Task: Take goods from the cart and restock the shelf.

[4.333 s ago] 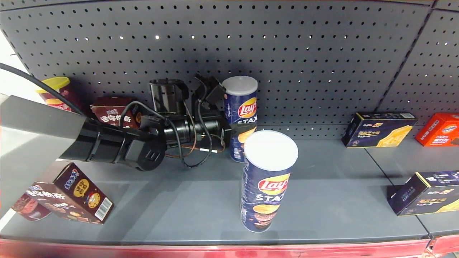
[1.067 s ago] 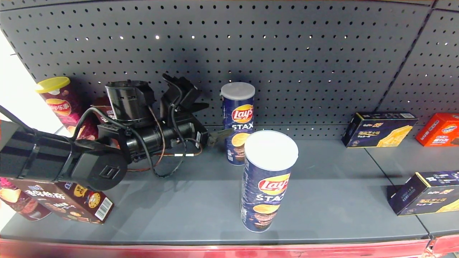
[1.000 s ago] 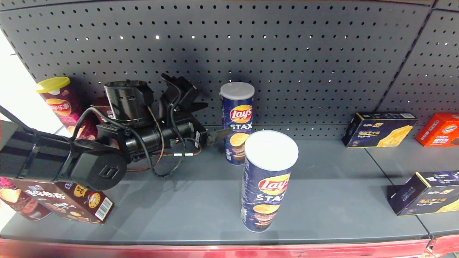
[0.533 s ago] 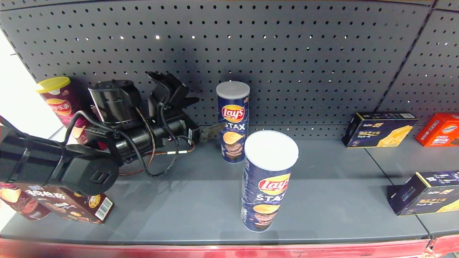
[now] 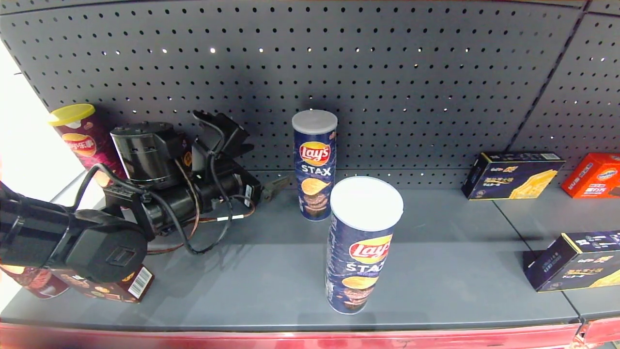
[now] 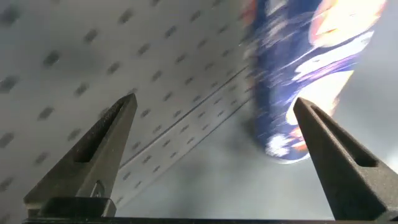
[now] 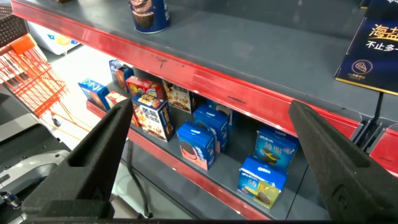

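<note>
Standing upright far back on the shelf (image 5: 436, 261), the blue chip can (image 5: 315, 165) sits just right of the left gripper (image 6: 211, 106), its jaws spread and empty, with bare shelf to the can's right, a twin can (image 5: 361, 242) nearer the red front edge (image 5: 290, 337), and the right gripper (image 7: 208, 102) gaping too.

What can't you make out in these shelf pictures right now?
Rear can: blurred in left wrist view, cut by the edge.
Brown box: head view, mostly hidden behind the left arm.
Orange box: head view, cut by the right edge.
Front can: right wrist view, cut off above its base.
</note>
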`<state>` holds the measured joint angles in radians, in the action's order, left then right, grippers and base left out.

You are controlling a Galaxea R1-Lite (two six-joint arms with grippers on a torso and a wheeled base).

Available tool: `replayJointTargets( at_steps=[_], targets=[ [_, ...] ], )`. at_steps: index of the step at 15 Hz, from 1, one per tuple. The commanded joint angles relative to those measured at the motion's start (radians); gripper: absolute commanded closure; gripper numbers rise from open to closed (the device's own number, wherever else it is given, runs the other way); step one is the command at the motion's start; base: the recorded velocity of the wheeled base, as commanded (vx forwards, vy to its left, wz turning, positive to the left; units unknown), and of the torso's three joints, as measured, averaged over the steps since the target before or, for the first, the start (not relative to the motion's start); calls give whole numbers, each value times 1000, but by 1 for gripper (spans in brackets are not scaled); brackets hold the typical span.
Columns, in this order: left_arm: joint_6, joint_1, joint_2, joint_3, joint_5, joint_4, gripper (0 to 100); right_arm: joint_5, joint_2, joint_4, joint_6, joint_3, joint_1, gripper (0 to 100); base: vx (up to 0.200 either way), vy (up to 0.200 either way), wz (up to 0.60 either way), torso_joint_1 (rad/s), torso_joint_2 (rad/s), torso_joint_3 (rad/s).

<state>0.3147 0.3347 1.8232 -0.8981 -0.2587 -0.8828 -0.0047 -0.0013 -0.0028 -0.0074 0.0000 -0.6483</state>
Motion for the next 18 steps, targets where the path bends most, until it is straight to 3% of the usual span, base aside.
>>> replayJointTargets(
  at_steps=[1,5,18],
  targets=[
    [0,0,-2,1,47,7,0,0,1,0,0,0,-1,0,0,0,0,0,0,0],
    [3,6,13,-10,81,39,0,0,1,0,0,0,-1,0,0,0,0,0,0,0],
    [-5,53,97,-68,87,64,0,0,1,0,0,0,-1,0,0,0,0,0,0,0]
  ],
)
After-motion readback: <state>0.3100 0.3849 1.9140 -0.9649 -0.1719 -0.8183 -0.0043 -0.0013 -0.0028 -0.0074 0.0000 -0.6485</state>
